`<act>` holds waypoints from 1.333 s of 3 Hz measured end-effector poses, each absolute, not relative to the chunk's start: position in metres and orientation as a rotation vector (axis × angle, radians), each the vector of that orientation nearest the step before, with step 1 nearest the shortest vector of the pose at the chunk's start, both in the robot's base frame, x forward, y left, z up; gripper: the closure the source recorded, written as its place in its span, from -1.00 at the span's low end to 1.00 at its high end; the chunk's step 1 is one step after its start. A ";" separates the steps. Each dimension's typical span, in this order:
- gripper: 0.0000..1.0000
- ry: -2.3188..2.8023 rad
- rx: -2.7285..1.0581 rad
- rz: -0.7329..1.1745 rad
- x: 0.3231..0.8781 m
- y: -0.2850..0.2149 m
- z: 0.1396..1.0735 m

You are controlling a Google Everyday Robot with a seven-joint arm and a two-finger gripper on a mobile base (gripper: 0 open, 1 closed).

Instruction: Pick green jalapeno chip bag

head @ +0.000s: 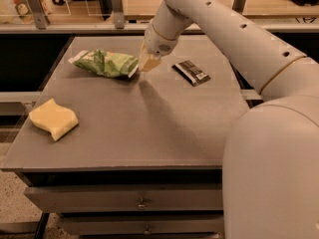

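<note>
The biggest thing I see is my robot's white arm [234,39]. It fills the right side of my view and reaches up and over to the back of the worktop [149,128]. The worktop is a flat grey top. Under its front edge are two grey drawers [124,200], one above the other, each with a little knob.

The green chip bag [104,63] lies flat on the worktop, at the back and a bit to the left. It is crinkly and shiny, with white ends. Its long side runs from left to right.

A yellow sponge [53,119] with wavy edges lies near the front left corner, well apart from the bag. A dark wrapper [191,72] lies flat at the back, to the right of the bag.

The end effector [147,63] is at the tip of the arm, down low by the worktop. It points down and to the left. Its tan tip is right at the white right end of the bag and looks to be touching it. The bag lies to the left of the end effector, and the dark wrapper is near it on the other side. I cannot tell if the end effector is gripping the bag or not.
</note>
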State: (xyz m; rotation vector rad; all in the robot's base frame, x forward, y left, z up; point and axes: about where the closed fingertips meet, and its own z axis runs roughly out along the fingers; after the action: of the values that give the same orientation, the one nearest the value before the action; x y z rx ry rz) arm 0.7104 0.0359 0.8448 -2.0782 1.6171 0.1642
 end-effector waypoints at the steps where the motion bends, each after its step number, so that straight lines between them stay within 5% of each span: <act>1: 1.00 1.608 -2.047 0.164 0.712 0.033 0.854; 2: 0.70 1.583 -2.014 0.157 0.717 0.033 0.863; 4: -0.25 1.555 -2.003 0.155 0.722 0.039 0.868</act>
State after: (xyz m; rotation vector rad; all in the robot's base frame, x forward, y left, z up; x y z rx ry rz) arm 0.7223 0.0390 0.8676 -2.0033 1.5552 0.1549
